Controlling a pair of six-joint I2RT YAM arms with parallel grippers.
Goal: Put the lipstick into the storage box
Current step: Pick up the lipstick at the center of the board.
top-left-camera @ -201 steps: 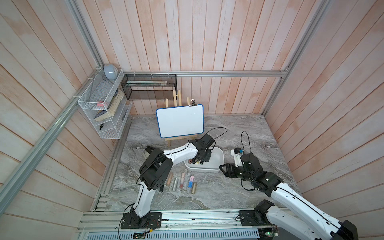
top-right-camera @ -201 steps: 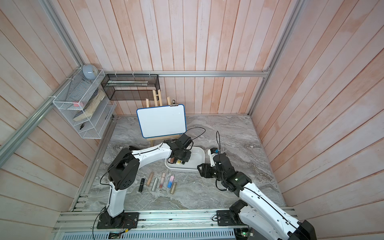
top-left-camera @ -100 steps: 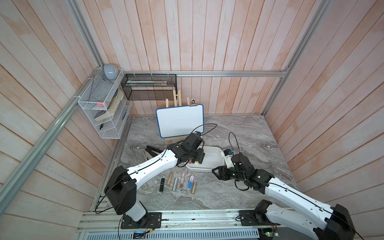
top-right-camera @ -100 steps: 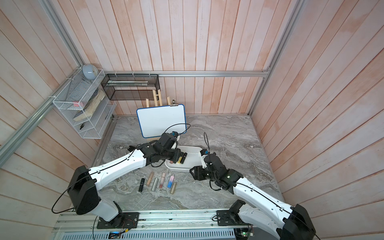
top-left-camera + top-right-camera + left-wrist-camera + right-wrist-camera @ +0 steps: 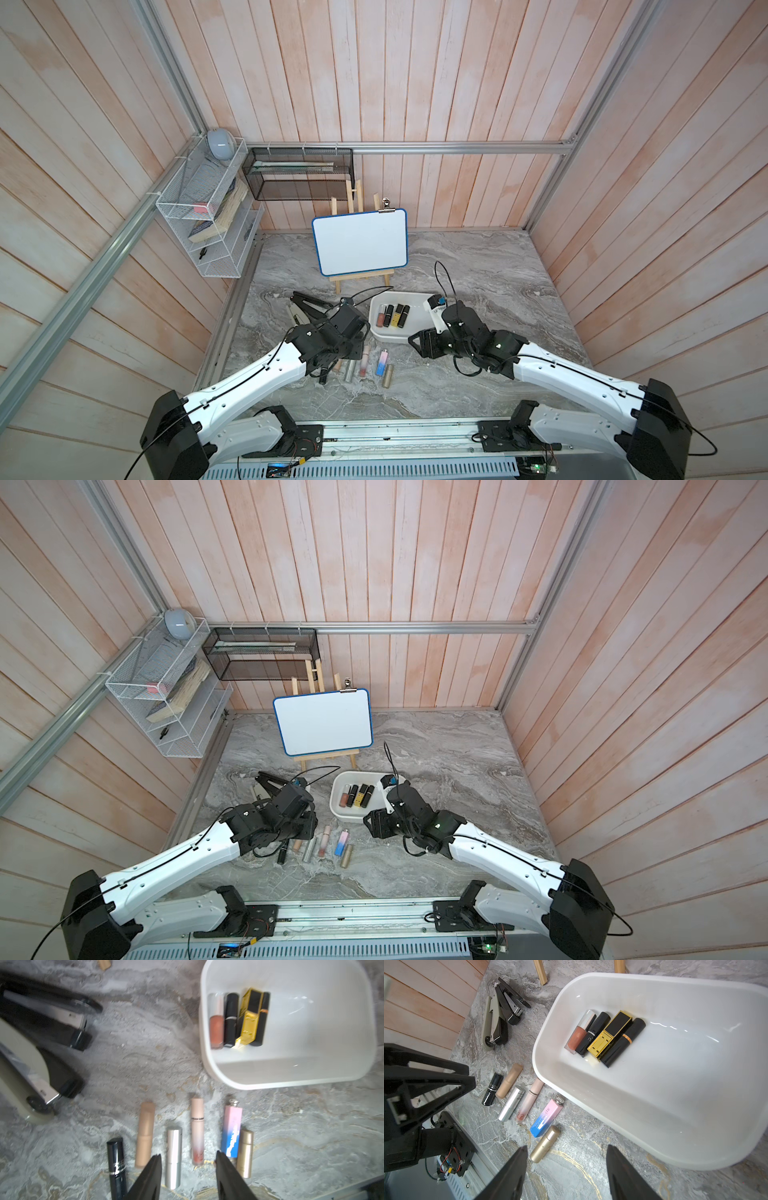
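— How did the storage box (image 5: 388, 338) look to us?

— We saw a shallow white tub with rounded corners and a smooth rim. It sat on the marble table (image 5: 478, 270) a little below the middle of the frame in both top views, under the whiteboard (image 5: 360, 241).

— And the count, from the left?

— We counted two staplers (image 5: 305, 309) left of the box. Then came six loose lipsticks (image 5: 364, 362) in a row at its lower left: black, beige, silver, pale pink, pink-to-blue and gold.

— Inside the box?

— We found four boxed lipsticks (image 5: 392, 315) lying side by side toward its left wall. They were a peach gloss, a black tube, a black-and-gold case and another black tube.

— The grippers?

— We saw the left gripper (image 5: 188, 1153) above the row, fingers parted and empty. The right gripper (image 5: 566, 1146), at the box's lower right corner, had its fingers clearly apart, holding nothing.
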